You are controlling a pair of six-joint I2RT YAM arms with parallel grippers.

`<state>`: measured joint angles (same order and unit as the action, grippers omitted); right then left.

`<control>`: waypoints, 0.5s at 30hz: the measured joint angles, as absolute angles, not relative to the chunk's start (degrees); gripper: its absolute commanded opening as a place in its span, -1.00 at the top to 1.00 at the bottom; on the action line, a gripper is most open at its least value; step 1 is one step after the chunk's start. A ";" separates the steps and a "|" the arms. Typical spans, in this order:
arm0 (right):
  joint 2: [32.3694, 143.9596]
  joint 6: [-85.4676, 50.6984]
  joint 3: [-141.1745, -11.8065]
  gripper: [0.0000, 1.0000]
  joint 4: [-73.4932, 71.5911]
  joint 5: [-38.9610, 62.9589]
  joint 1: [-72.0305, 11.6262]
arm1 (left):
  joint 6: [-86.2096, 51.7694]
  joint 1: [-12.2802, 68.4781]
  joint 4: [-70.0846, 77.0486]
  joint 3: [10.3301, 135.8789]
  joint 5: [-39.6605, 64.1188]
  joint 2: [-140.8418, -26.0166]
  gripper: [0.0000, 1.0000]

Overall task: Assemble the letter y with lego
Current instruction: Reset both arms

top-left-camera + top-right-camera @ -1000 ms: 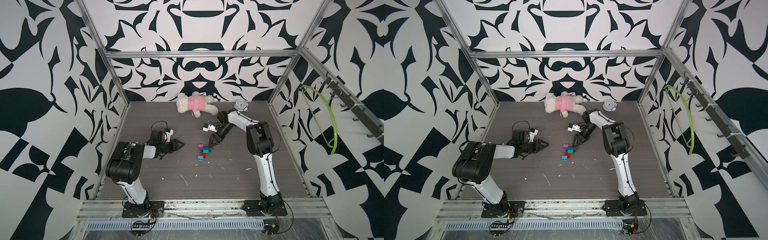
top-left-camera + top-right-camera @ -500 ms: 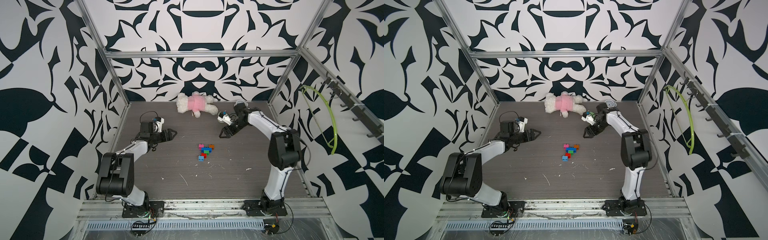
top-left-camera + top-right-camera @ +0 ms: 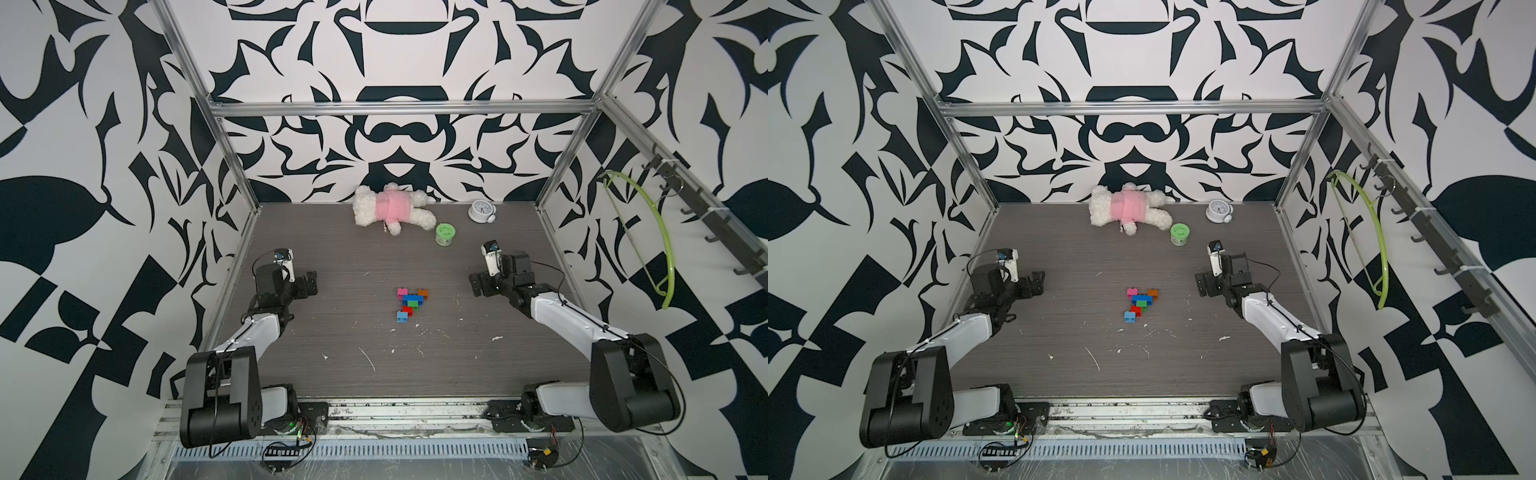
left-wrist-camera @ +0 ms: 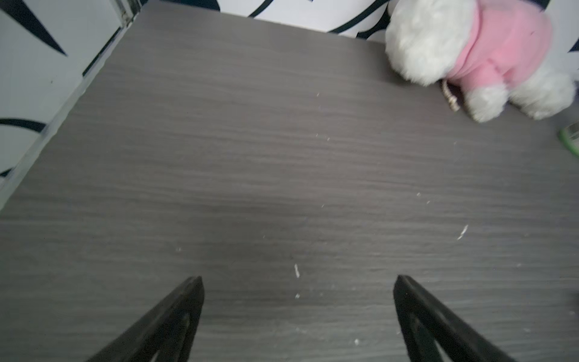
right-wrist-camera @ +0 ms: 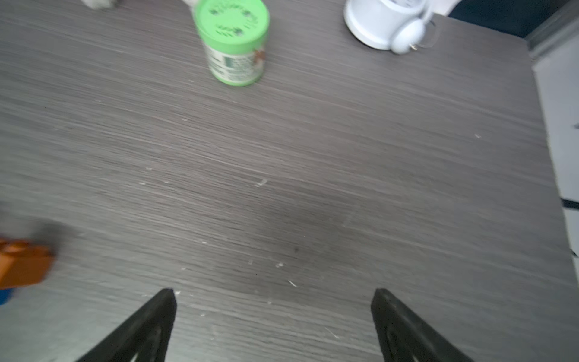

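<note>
Grey woodgrain tabletop (image 3: 365, 249), studded plastic letter y (image 3: 411, 300)

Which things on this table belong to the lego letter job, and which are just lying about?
Job:
- lego Y, bricks already joined

Lying about:
- teddy
- green tub
- clock

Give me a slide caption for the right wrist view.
Right gripper open and empty over the table, green-lidded tub and white clock ahead, orange brick partly in view.
</note>
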<state>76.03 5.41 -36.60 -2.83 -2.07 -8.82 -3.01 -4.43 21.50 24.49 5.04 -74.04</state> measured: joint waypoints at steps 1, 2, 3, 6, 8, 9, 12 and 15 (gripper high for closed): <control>75.99 5.04 -35.14 -1.00 -5.23 -3.22 -8.80 | -2.92 -4.45 22.92 23.09 4.62 -74.39 -0.98; 76.03 4.67 -33.65 -1.00 -7.73 -4.32 -8.80 | -2.94 -4.45 24.69 22.04 4.12 -74.81 -0.98; 76.14 4.45 -32.27 -1.00 -10.13 -5.23 -8.80 | -3.09 -4.45 27.73 21.02 3.88 -75.42 -0.98; 76.97 4.05 -29.17 -1.00 -16.78 -6.90 -8.82 | -4.14 -3.92 37.87 19.31 2.74 -79.11 -0.98; 78.56 4.05 -27.66 -1.00 -21.61 -7.42 -8.82 | -4.56 -2.68 47.13 19.38 0.67 -86.06 -0.98; 79.57 4.10 -27.18 -1.00 -23.81 -7.64 -8.82 | -4.75 -2.15 47.31 19.92 -0.23 -88.53 -0.98; 82.65 4.25 -25.50 -1.00 -30.46 -8.40 -8.82 | -5.17 -1.34 48.95 20.01 -1.85 -89.58 -0.98; 86.00 4.16 -22.39 -0.99 -38.87 -9.28 -8.67 | -5.39 -1.30 50.04 20.38 -2.72 -88.92 -0.98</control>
